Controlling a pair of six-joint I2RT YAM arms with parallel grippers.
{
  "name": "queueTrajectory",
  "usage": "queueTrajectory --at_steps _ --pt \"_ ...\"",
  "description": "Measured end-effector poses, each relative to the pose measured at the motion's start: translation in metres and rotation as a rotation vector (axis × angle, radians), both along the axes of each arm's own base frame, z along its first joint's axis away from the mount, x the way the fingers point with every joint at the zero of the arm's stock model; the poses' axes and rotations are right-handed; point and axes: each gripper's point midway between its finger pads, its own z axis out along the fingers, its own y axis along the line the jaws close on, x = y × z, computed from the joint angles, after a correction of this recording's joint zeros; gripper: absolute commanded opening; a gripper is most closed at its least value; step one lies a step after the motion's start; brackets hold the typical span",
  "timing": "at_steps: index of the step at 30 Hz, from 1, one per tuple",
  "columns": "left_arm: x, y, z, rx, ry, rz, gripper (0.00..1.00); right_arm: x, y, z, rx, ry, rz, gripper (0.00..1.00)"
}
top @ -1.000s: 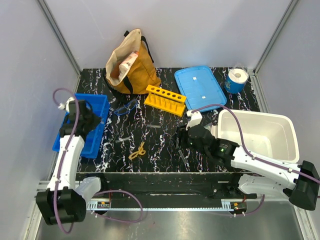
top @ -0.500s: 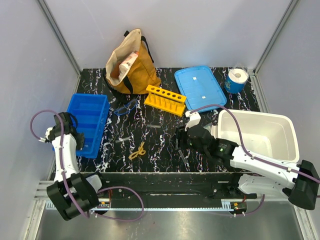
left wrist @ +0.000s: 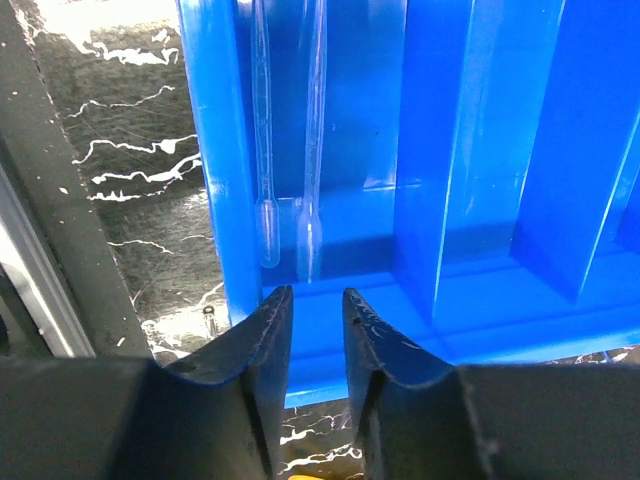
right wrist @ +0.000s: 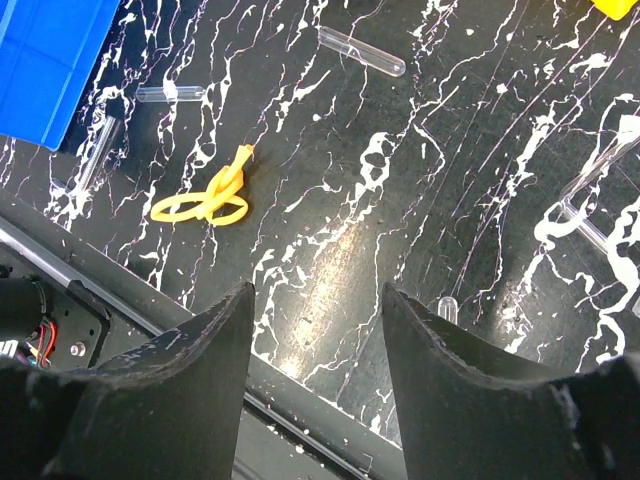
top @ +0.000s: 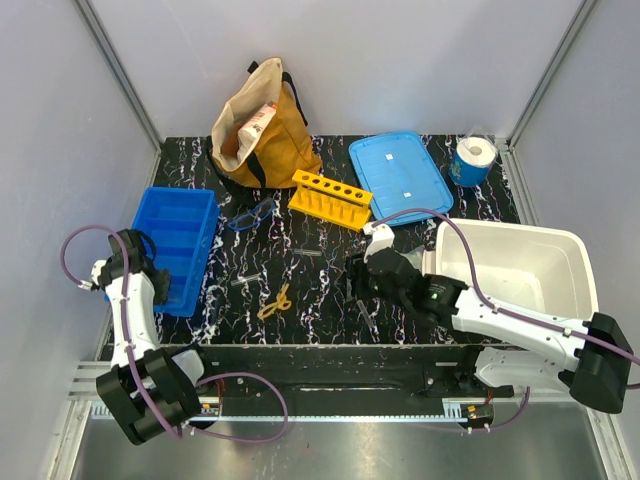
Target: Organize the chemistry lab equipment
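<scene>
Clear safety goggles (top: 250,214) with a dark-blue frame lie behind the table's middle. The yellow looped piece (top: 275,300) lies near the front edge and also shows in the right wrist view (right wrist: 205,200). Thin clear tubes lie loose on the table (top: 245,280) (right wrist: 362,52) (right wrist: 168,94). Two clear pipettes (left wrist: 265,150) lie in the blue tray's (left wrist: 480,150) left compartment. My left gripper (left wrist: 310,292) hangs at the tray's near end (top: 148,278), jaws a narrow gap apart and empty. My right gripper (right wrist: 318,290) is partly open and empty above the table (top: 358,278). The glove is out of view.
A tan bag (top: 258,125) stands at the back. A yellow tube rack (top: 331,199), a blue lid (top: 400,175) and a paper roll (top: 473,158) sit behind the middle and right. A white bin (top: 520,265) stands at the right. The table's front edge (right wrist: 300,390) runs just under my right gripper.
My left arm has drawn back from above the blue tray to its near left corner. My right gripper has barely moved and stays open.
</scene>
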Motion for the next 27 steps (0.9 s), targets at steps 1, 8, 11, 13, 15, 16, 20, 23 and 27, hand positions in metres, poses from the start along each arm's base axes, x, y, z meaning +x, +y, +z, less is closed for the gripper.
queueTrajectory --at_steps 1,8,11,13,15,16,20,23,27 --pt "0.000 -0.001 -0.001 -0.004 0.000 -0.004 0.38 0.000 0.001 0.000 0.001 0.002 -0.001 0.60" --pt "0.005 -0.008 0.003 -0.027 -0.033 -0.059 0.42 0.001 0.002 0.000 0.002 0.010 -0.006 0.59" --pt "0.008 -0.009 0.016 -0.001 -0.080 -0.100 0.36 0.001 0.003 -0.004 -0.005 0.019 -0.009 0.59" --pt "0.017 -0.010 0.032 0.037 -0.141 -0.170 0.41 0.002 0.003 -0.007 -0.022 0.030 -0.013 0.59" --pt "0.031 -0.016 0.048 0.072 -0.208 -0.276 0.43 0.003 0.003 -0.010 -0.048 0.045 -0.021 0.59" --pt "0.039 -0.023 0.053 0.079 -0.242 -0.342 0.46 0.003 0.002 -0.012 -0.061 0.051 -0.025 0.59" --pt "0.070 -0.066 0.072 0.059 -0.386 -0.654 0.54 0.006 -0.001 -0.020 -0.128 0.078 -0.046 0.56" --pt "0.084 -0.112 0.082 0.027 -0.468 -0.913 0.60 0.004 -0.005 -0.033 -0.183 0.110 -0.050 0.55" --pt "0.085 -0.163 0.086 -0.009 -0.491 -1.196 0.62 -0.001 -0.012 -0.063 -0.285 0.173 -0.051 0.54"
